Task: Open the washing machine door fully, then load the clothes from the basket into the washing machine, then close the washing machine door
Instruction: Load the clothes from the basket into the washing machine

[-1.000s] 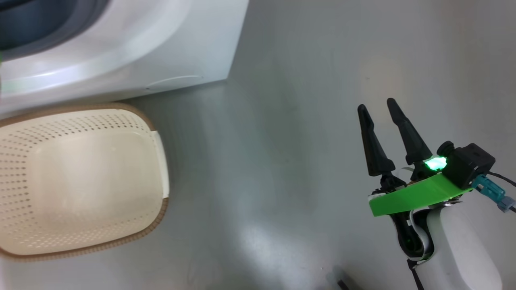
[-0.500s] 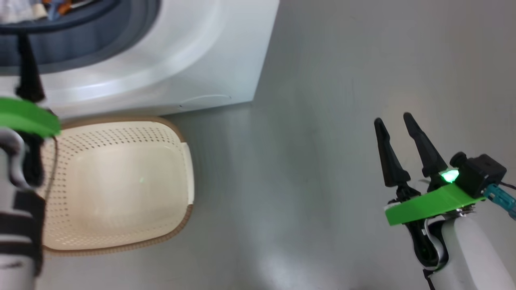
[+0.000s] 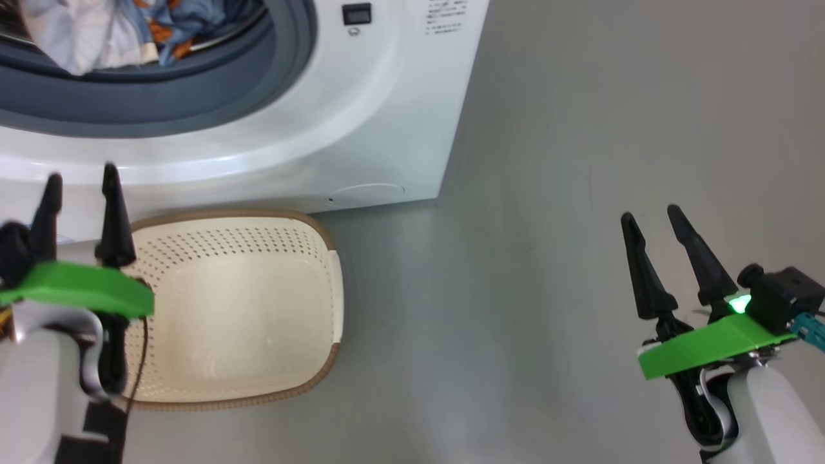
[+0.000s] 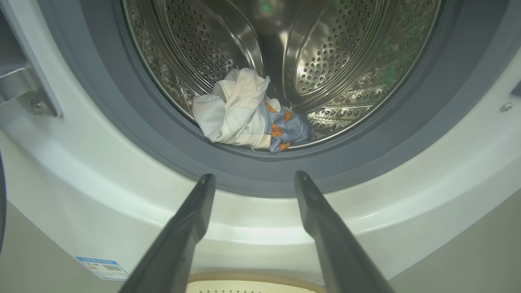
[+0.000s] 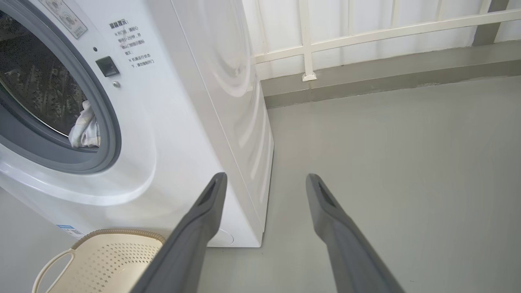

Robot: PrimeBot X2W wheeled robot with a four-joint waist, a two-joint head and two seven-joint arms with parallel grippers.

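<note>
Black fingers on both end effectors stand spread wide, nothing in either. The left end effector (image 3: 82, 175) hovers by the left side of the basket (image 3: 258, 213), aimed at the drum mouth. The right end effector (image 3: 650, 214) is well apart to the right, over bare floor (image 3: 515, 270).

Since a second ago the left end effector has drawn back from the drum mouth and the head camera has swung, so the open mouth of the washing machine (image 3: 361, 116) is in frame now. The clothes (image 3: 97, 32) sit bunched at the near bottom of the drum (image 4: 346, 61), just behind the grey seal (image 4: 252, 171). The basket looks empty, so I'd guess only shutting the door is left.
</note>
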